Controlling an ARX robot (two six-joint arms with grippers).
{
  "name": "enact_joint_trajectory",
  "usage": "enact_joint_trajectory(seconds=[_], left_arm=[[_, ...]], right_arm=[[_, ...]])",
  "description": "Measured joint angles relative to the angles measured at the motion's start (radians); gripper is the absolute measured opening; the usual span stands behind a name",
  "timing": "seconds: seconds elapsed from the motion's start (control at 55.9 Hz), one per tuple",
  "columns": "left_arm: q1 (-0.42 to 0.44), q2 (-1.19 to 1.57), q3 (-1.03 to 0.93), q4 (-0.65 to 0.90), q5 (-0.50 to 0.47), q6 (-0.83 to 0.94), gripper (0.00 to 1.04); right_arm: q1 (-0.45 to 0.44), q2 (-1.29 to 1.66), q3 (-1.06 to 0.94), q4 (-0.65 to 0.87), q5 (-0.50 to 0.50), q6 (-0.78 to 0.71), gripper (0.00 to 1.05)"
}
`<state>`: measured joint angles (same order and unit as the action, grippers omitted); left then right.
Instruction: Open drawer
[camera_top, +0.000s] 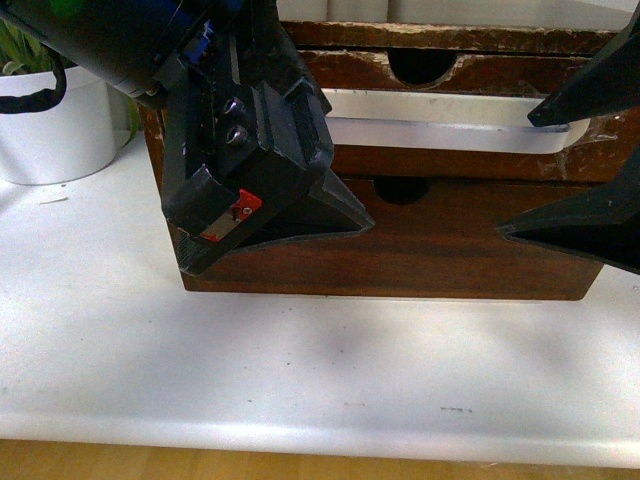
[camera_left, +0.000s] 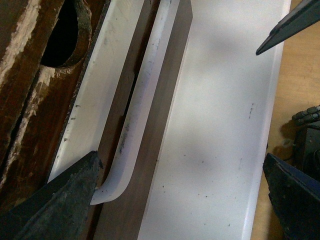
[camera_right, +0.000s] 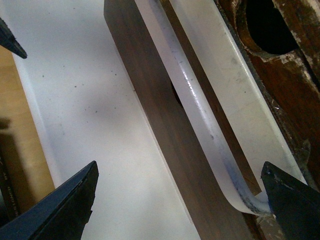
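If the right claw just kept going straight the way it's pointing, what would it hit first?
Most likely the white handle on the drawer: one finger of the open right gripper is by its curled end. The plain lower wood front lies just beyond; depth is unclear.

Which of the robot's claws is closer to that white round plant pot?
Left. The left gripper hangs at the left end of the dark wooden drawer box, the end beside the white round pot; the right gripper is at the box's far right end.
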<state>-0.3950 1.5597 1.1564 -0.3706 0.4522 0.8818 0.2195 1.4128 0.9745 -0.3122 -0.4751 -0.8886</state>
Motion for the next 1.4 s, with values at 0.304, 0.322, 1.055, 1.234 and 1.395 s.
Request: enact_joint_trajectory(seconds=[0.304, 0.322, 1.055, 1.234, 1.395], left_arm=[[0.002, 0.01, 0.011, -0.026, 0.003, 0.029, 0.98], [0.002, 0.01, 0.012, -0.028, 0.004, 0.032, 0.98], [-0.019, 0.031, 0.019, -0.051, -0.015, 0.109, 0.98], [-0.018, 0.026, 0.027, -0.096, -0.006, 0.14, 0.98], [-0.018, 0.01, 0.02, -0.139, -0.003, 0.177, 0.99]], right_arm=[[0.023, 0.053, 0.045, -0.017, 0.001, 0.005, 0.96], [0.024, 0.054, 0.046, -0.018, 0.002, 0.006, 0.96], [0.022, 0.066, 0.046, -0.006, -0.015, 0.023, 0.96], [0.018, 0.064, 0.046, -0.025, -0.027, 0.016, 0.96], [0.021, 0.045, 0.042, -0.067, -0.039, -0.004, 0.96]])
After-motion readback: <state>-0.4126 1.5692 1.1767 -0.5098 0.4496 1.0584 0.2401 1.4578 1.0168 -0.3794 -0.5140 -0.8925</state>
